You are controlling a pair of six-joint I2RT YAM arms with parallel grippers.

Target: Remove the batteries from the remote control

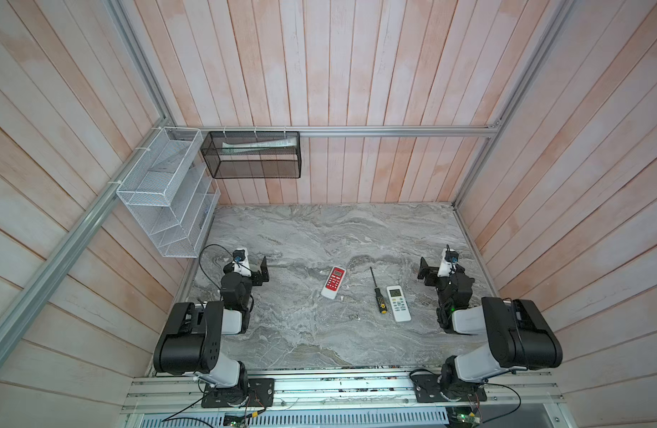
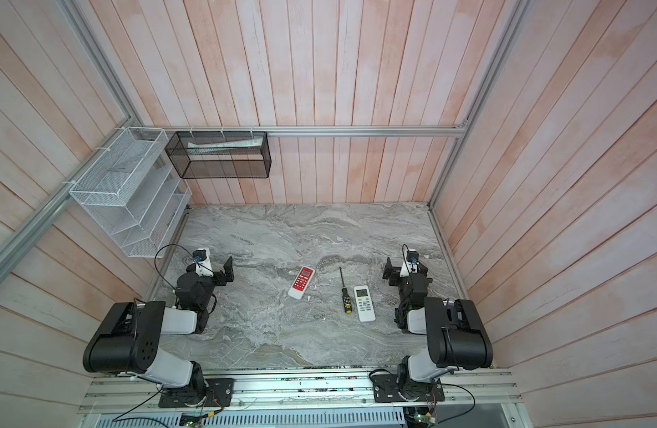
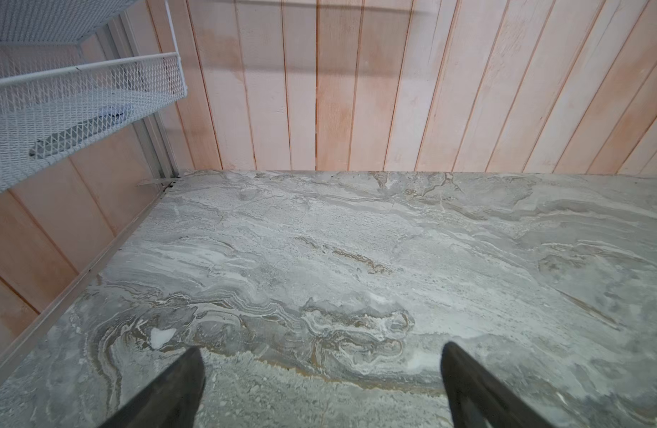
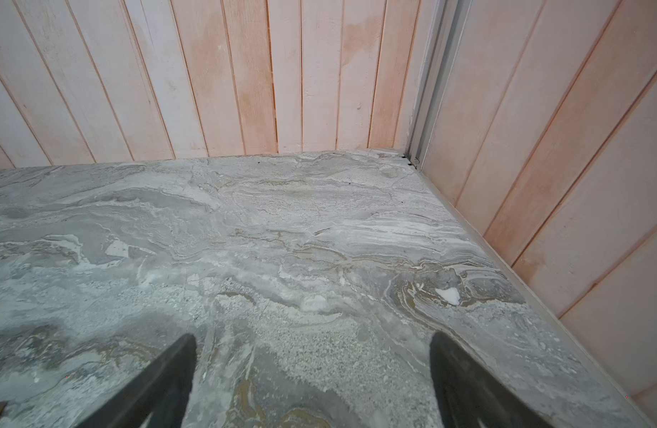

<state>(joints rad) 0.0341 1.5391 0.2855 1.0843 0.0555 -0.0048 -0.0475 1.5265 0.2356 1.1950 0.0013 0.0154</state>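
Marble table (image 1: 304, 344) holds red remote (image 1: 333, 282) and white remote (image 1: 398, 303), both face up, screwdriver (image 1: 377, 296) between them; batteries unseen, presumably inside; left gripper (image 1: 261, 272) and right gripper (image 1: 425, 273) gape empty, well apart from them: task unstarted, next turn a remote over.

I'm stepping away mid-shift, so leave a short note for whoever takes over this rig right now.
Left gripper open, empty, parked at its side. Right gripper likewise.
Red remote and white remote lie buttons up on the table, screwdriver between them. No batteries in view.
Done: nothing visible.
Left: open the remotes, take the batteries out.
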